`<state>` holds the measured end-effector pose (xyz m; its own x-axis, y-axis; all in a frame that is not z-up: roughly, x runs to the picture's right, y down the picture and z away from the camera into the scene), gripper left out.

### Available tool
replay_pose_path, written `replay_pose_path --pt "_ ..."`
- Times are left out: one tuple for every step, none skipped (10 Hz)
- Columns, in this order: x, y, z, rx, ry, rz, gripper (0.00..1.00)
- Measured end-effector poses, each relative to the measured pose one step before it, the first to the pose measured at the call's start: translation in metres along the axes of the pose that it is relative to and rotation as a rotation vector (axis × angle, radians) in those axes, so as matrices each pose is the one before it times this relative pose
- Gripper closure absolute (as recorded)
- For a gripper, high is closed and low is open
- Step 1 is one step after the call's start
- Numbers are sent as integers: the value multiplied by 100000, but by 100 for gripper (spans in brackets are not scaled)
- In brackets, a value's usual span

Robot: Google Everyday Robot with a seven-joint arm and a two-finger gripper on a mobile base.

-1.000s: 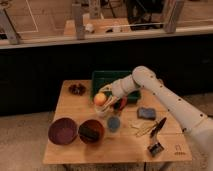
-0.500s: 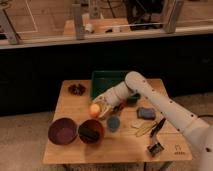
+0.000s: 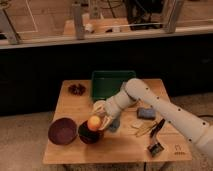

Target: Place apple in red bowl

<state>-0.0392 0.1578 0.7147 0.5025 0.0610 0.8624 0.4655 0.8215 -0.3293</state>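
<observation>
The apple (image 3: pixel 93 123), orange-yellow, is held in my gripper (image 3: pixel 97 120) just above the red bowl (image 3: pixel 90 134). The bowl stands at the front left of the wooden table (image 3: pixel 120 145) and is partly covered by the apple and the fingers. My white arm (image 3: pixel 150 100) reaches in from the right across the table. The gripper is just starting to open around the apple; I cannot tell whether the fruit touches the bowl's inside.
A larger purple-maroon bowl (image 3: pixel 62 131) stands left of the red one. A green tray (image 3: pixel 112 82) sits at the back, a dark berry cluster (image 3: pixel 76 89) back left. A blue sponge (image 3: pixel 146 113), a brush (image 3: pixel 156 140) and yellowish items (image 3: pixel 142 129) lie to the right.
My gripper has carried the apple from above the table's middle leftward and down toward the front, ending over the red bowl.
</observation>
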Motion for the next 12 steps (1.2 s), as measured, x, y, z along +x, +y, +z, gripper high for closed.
replay_pose_path --pt "8 429 673 -1143 212 -579 75" --pt "-32 250 1436 -1477 202 -1167 65" --pt "-168 42 1157 -990 -82 -548 55" --pt "134 19 318 -115 560 -93 44" --pt "216 -99 87 -13 1496 -353 32" --pt "174 -112 -6 44 1186 -306 25" --pt "161 -212 -96 42 1661 -557 21" --pt "343 -130 -135 -740 1968 -574 20" --pt "517 46 -223 -1692 1343 -40 20" --pt "250 -2 -50 -1451 404 -802 20" --pt "157 -32 68 -1604 209 -1227 20" --pt "254 87 -124 -593 288 -481 20"
